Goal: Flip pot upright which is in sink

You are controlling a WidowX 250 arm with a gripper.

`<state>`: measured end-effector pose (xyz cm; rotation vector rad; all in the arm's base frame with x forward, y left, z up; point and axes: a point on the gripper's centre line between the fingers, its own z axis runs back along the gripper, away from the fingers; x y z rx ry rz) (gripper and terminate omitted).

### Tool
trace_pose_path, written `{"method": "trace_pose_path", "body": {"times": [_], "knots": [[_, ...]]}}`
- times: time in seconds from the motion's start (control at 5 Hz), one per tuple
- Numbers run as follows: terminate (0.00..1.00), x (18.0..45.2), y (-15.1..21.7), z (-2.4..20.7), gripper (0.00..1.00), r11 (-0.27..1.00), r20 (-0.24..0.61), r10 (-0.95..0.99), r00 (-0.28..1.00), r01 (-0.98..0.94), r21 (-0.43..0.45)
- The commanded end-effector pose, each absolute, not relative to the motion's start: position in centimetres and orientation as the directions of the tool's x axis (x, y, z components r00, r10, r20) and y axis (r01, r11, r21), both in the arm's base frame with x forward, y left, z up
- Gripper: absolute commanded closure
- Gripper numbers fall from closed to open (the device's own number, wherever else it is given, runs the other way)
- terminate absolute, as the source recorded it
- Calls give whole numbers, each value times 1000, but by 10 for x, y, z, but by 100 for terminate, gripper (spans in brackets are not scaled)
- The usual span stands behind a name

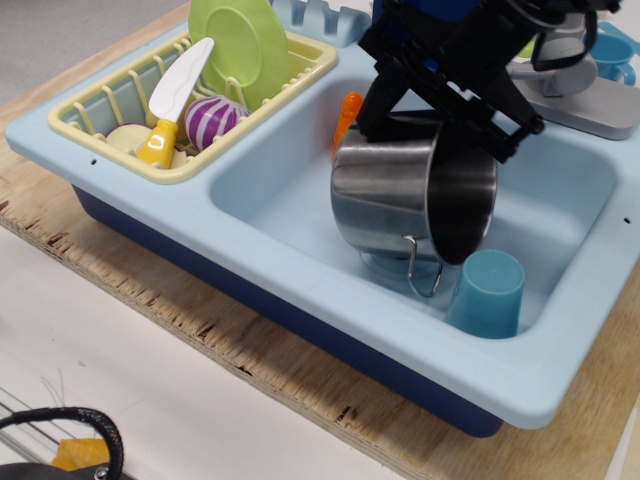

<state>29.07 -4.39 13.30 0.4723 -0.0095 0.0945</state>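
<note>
The pot lies on its side in the basin of the sink, its open mouth turned to the right and one wire loop handle hanging at its lower front. The black pincer is over the pot's upper rim with its two fingers spread, one at the left near the pot's outer wall and one reaching down at the right by the mouth; whether the fingers press on the rim cannot be told. Just beside the pot's mouth, at the front right of the basin, a teal-blue cup stands upside down. Behind the pot, against the basin's back wall, an orange toy carrot is partly hidden by the pincer. To the left, the yellow dish rack holds a green plate standing on edge, a toy knife with a yellow handle, and a purple striped toy vegetable. The sink unit rests on a plywood board on the white counter.
</note>
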Motion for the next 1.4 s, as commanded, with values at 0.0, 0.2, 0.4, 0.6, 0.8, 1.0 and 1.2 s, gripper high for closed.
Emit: {"method": "trace_pose_path", "body": {"times": [0.0,0.2,0.4,0.6,0.8,1.0,1.2], "knots": [[0,288,-47,143,100,916,38,107,993,-114,386],[0,282,-38,150,100,932,78,142,987,-160,324],[0,281,-30,151,100,945,96,170,981,-189,268],[0,281,-18,150,0,957,103,176,979,-195,216],[0,279,-2,150,0,968,90,157,984,-171,182],[0,279,-2,150,0,968,90,157,984,-171,182],[0,279,-2,150,0,968,90,157,984,-171,182]]}}
